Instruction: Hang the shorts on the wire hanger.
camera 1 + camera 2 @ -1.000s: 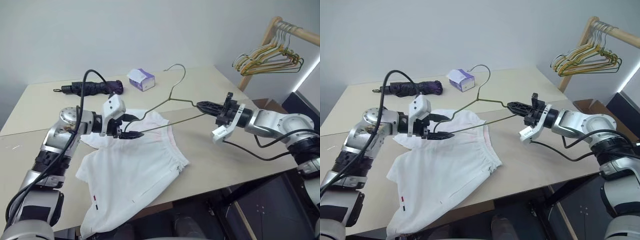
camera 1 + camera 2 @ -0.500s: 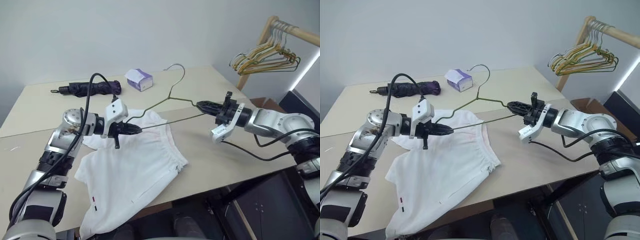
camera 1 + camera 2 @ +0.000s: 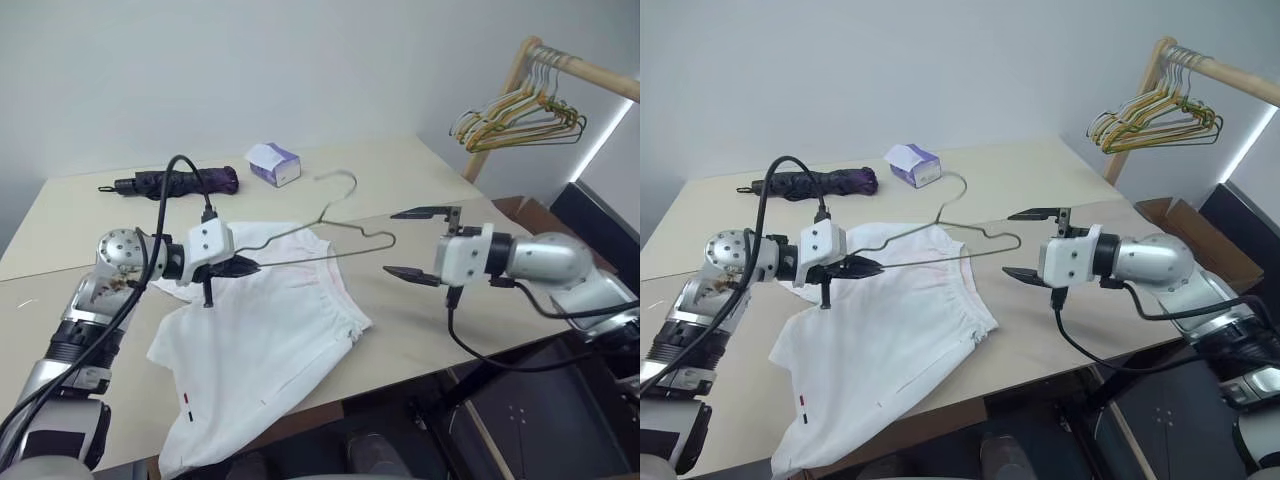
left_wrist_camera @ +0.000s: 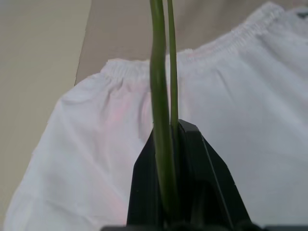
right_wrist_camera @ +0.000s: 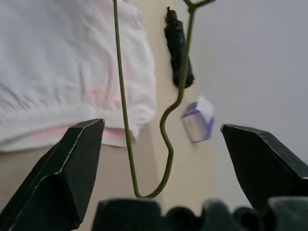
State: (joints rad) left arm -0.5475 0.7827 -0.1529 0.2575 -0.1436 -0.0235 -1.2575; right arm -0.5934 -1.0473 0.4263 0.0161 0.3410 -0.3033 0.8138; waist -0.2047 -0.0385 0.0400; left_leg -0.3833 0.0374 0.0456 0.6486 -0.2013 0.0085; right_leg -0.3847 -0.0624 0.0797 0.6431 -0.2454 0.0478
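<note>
I've just let go with my right gripper (image 3: 414, 243): a second ago its black fingers were pinching the far corner of the thin grey-olive wire hanger (image 3: 330, 228), and now they stand spread wide, drawn back clear of that corner. My left gripper (image 3: 243, 265), which was open around the near corner, is now pressed shut on the wire. So the hanger has changed hands and juts out from that one grip, hook end raised above the beige counter (image 3: 400, 165). I judge this frees the right arm to go for the cloth.

The white cloth shorts with gathered elastic waistband (image 3: 265, 345) lie flat on the counter beneath the hanger, not yet threaded, one leg hanging over the front edge.

The left wrist view shows two strands of wire (image 4: 161, 120) clamped between the fingers, with the waistband under them; the head views leave that detail hidden. The right wrist view confirms empty air between its fingers (image 5: 72, 163), the hanger's corner just ahead.
</note>
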